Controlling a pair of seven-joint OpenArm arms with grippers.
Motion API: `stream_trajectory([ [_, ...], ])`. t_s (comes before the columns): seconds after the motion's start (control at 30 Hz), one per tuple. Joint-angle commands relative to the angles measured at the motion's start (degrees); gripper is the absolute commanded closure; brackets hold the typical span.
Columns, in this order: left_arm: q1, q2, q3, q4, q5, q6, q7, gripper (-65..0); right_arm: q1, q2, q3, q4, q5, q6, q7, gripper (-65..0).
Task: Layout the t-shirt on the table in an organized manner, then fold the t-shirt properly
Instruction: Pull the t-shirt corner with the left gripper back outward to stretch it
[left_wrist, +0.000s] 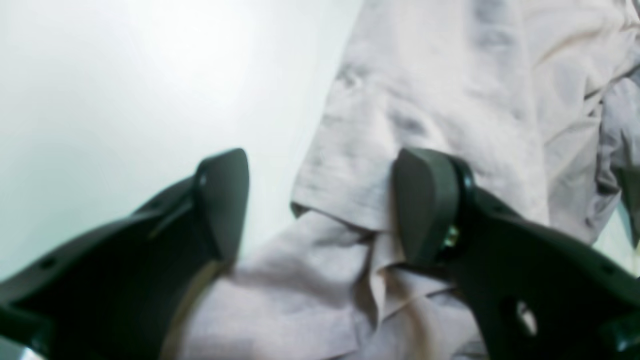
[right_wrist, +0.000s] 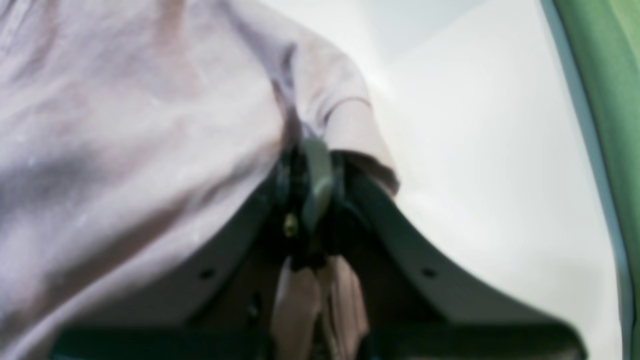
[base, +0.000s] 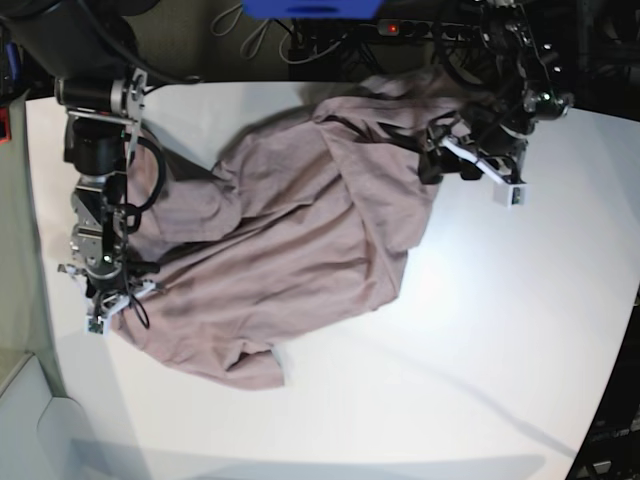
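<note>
T-shirt (base: 290, 240) lies crumpled and wrinkled across the middle of the white surface (base: 480, 340), one short sleeve (base: 250, 365) at the near edge. Right gripper (right_wrist: 312, 175): jaws clamped on a bunched fold of the t-shirt beside a sleeve. Left gripper (left_wrist: 320, 205): jaws wide apart over a hemmed edge, holding nothing.

You have the mauve-pink t-shirt (base: 300, 240) spread wrinkled across the white table (base: 480, 340), one sleeve bunched toward the table's near edge.
</note>
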Motion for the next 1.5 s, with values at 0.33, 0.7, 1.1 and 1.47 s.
stream_trajectory([
  [0.33, -1.62, -1.81, 5.33, 0.07, -1.02, -0.6, -1.16, -15.1, 0.9, 0.32, 0.08, 0.51, 0.11, 0.0, -1.03, 0.0],
  [0.7, -1.18, -1.99, 2.34, 8.33, -0.93, -0.42, -1.16, -0.4, 0.9, 0.32, 0.08, 0.51, 0.11, 0.0, -1.03, 0.0],
  [1.1, -4.96, -9.46, -4.69, 13.25, -0.67, -0.07, -1.25, -0.4, 0.9, 0.32, 0.08, 0.42, 0.11, 0.0, -1.03, 0.0],
  [1.47, -22.99, -19.74, -3.99, -2.31, -0.58, 0.02, -0.9, -0.4, -0.06, 0.32, 0.08, 0.59, 0.11, 0.0, -1.03, 0.0],
])
